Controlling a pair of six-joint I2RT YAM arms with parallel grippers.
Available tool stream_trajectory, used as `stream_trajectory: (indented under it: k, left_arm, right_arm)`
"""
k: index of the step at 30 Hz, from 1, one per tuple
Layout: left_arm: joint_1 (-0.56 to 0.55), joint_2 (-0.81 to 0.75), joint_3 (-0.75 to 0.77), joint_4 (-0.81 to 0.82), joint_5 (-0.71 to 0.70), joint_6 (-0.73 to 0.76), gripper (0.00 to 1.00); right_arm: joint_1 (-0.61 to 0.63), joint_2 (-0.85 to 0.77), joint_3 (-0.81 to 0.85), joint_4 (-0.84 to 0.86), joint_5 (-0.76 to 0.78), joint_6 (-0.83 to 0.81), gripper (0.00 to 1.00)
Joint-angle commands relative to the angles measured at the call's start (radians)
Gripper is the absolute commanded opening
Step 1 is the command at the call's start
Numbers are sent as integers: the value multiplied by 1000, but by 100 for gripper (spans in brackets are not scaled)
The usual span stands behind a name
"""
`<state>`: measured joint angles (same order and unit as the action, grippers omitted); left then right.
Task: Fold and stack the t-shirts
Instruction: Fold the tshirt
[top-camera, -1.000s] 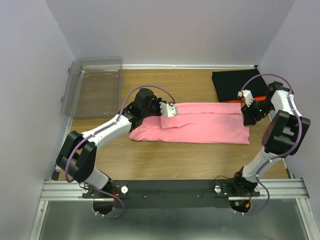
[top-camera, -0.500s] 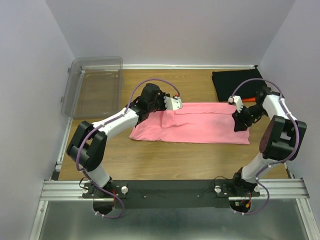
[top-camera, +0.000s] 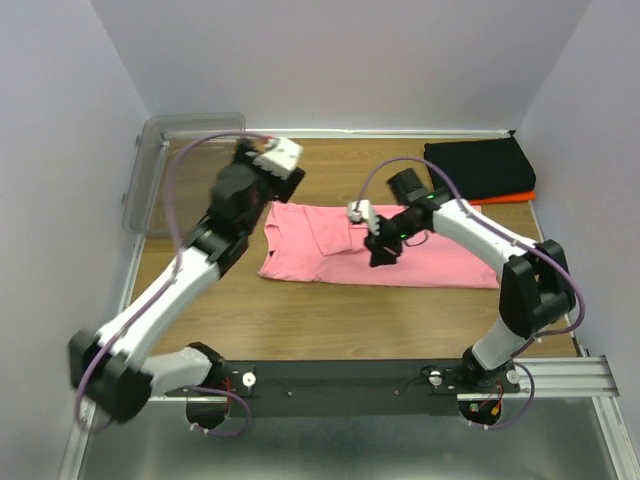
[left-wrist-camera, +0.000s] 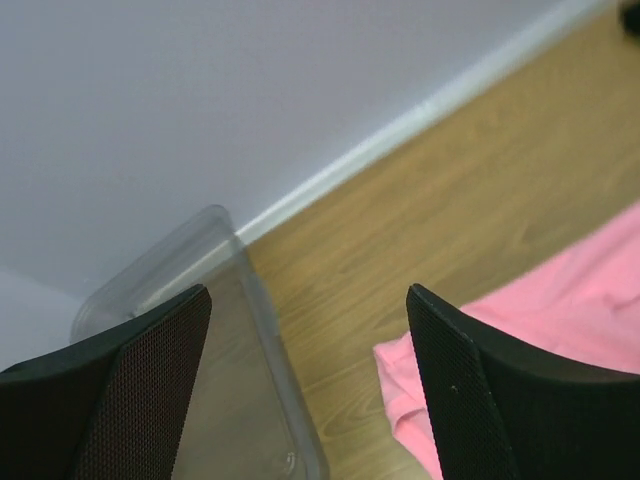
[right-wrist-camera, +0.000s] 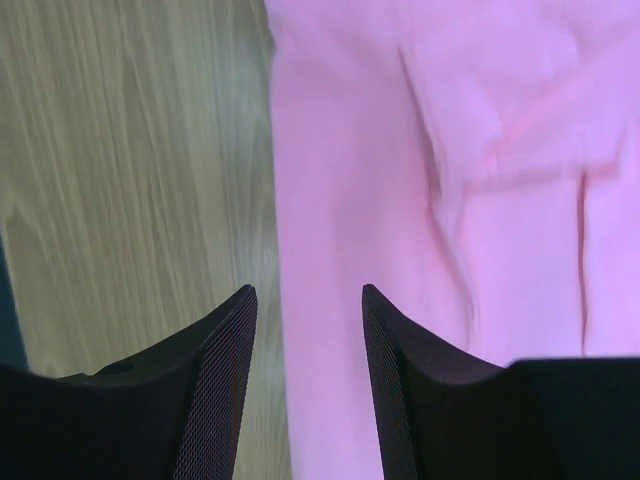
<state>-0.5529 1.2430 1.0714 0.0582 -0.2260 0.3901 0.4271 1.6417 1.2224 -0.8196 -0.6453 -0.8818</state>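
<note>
- Centrally, the salmon-pink t-shirt (top-camera: 440, 262) lies on the bench (top-camera: 330, 320), its left part folded over
- black t-shirt (top-camera: 475, 165) sits folded atop the orange t-shirt (top-camera: 518, 197), far right
- right pincer (top-camera: 380, 250) hovers over the pink cloth, jaws apart, gripping nothing
- left pincer (left-wrist-camera: 308, 300) hangs wide open near the clear bin (top-camera: 190, 170)
</note>
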Motion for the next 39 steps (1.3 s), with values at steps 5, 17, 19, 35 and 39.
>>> stream_trajectory:
  k: [5,17,19,35,39]
  left_arm:
    - [22,-680,-361,-57,-94,-444,93]
    - [21,-976,-470,-92,-145,-476,93]
    - [22,-973,-472,-89,-138,-476,94]
    - [22,-955,-478,-77,-84,-477,93]
    - [22,-929,-473,-74,-52,-493,94]
  right_arm:
    - [306,190,77,493,459,411,53]
    - [380,395,216,508,668,432,50]
    - [380,403,216,508,668,435,46]
    - [196,279,154,599,831,570,14]
    - [86,274,150,603,802,621,66]
